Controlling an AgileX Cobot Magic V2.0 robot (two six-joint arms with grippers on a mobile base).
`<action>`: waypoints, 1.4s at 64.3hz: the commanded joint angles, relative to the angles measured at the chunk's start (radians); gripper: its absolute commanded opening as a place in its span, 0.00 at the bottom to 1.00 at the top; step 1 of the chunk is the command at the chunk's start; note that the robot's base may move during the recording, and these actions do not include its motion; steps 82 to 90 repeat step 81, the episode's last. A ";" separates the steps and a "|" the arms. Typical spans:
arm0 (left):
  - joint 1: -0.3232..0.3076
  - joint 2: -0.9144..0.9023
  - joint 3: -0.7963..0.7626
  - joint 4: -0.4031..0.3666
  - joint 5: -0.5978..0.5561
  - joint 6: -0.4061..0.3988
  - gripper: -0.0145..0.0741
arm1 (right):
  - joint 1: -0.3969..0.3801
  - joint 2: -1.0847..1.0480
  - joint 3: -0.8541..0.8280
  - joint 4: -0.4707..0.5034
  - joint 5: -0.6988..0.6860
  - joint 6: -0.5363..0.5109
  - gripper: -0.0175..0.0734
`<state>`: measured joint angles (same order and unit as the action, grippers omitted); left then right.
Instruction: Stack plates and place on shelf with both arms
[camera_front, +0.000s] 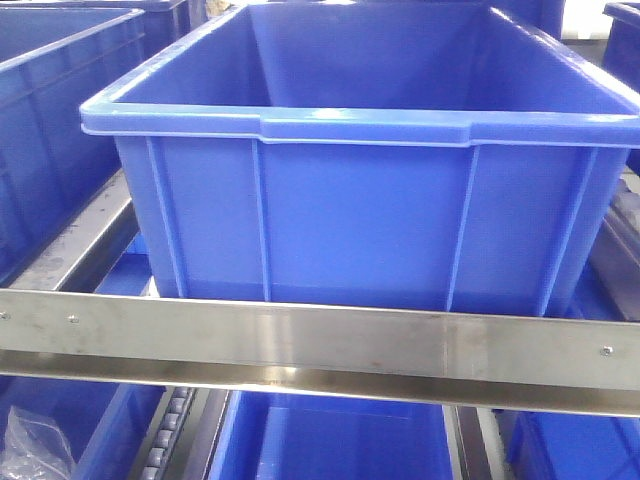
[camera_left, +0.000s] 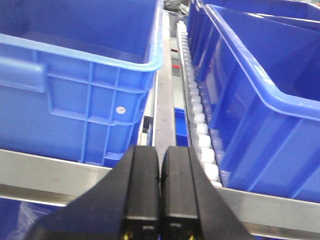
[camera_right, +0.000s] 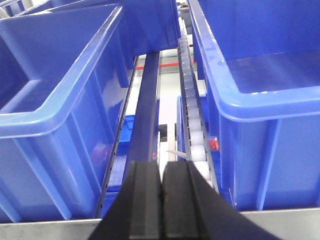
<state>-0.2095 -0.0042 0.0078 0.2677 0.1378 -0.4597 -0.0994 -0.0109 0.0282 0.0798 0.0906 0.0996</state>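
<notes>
A big blue bin (camera_front: 360, 170) fills the front view. It sits on a shelf, just behind a shiny metal rail (camera_front: 320, 345) that runs across the front. The inside of the bin that shows is bare blue plastic. More blue bins stand on the left (camera_front: 50, 130), and more sit on the level below (camera_front: 330, 440). A bit of crinkly clear plastic (camera_front: 35, 445) peeks out in the bottom left corner. No plates can be seen in any view, so where they are cannot be told.

In the left wrist view, the left gripper (camera_left: 160, 195) points at the gap between two blue bins (camera_left: 75, 85) (camera_left: 265, 100). Its black fingers (camera_left: 142, 190) are pressed together and hold nothing. A row of small white rollers (camera_left: 197, 115) runs down the gap, right beside the bin on the right.

In the right wrist view, the right gripper (camera_right: 161, 200) also points at a gap between two bins (camera_right: 60, 115) (camera_right: 260, 100). Its fingers (camera_right: 145, 200) are pressed together too, with nothing between them. A dark metal bar (camera_right: 147, 100) and a line of white rollers (camera_right: 192, 115) lie in that gap. The tall bin walls stand close on both sides of each gripper.
</notes>
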 joint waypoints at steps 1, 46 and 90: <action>-0.008 -0.021 0.002 -0.006 -0.086 -0.009 0.27 | 0.000 -0.017 0.001 -0.013 -0.091 -0.009 0.25; 0.000 -0.021 0.002 -0.141 -0.107 0.180 0.27 | -0.001 -0.017 0.001 -0.013 -0.091 -0.009 0.25; 0.000 -0.021 0.002 -0.141 -0.107 0.180 0.27 | -0.001 -0.017 0.001 -0.013 -0.091 -0.009 0.25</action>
